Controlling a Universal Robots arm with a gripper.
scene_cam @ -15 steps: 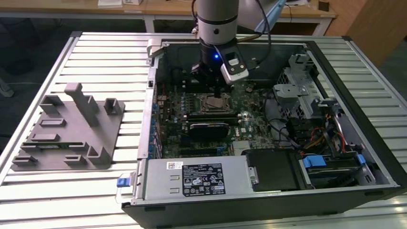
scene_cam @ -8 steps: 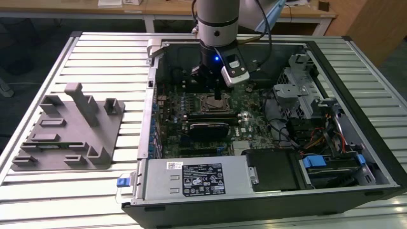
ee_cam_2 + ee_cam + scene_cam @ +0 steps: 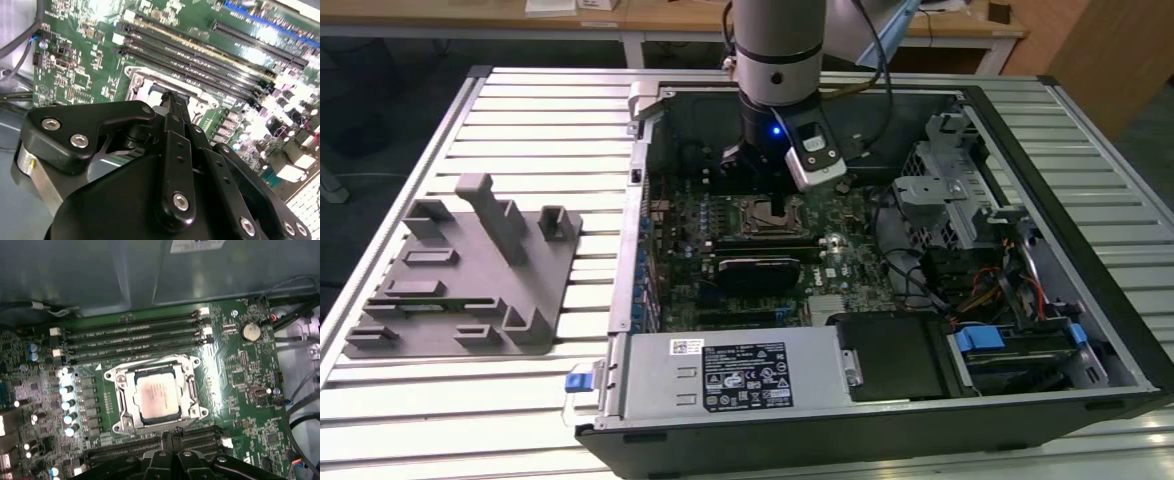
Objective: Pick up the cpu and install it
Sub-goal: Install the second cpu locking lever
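Observation:
The cpu (image 3: 157, 397) is a silver-topped square chip lying flat inside the metal-framed socket (image 3: 120, 390) on the green motherboard (image 3: 235, 385). In the first wrist view my gripper (image 3: 173, 433) hangs just beside the socket's frame, its black fingers drawn together with nothing between them. In the second wrist view the gripper (image 3: 170, 98) points down at the socket frame (image 3: 142, 82). In the exterior view the arm reaches into the open computer case (image 3: 634, 200), with the gripper (image 3: 765, 170) above the socket (image 3: 769, 213).
Memory slots (image 3: 135, 335) run along one side of the socket, capacitors (image 3: 67, 400) along another. A grey parts fixture (image 3: 460, 270) lies outside the case at the exterior view's left. The power supply (image 3: 727, 375), drive cage (image 3: 961, 195) and cables (image 3: 987, 290) crowd the case.

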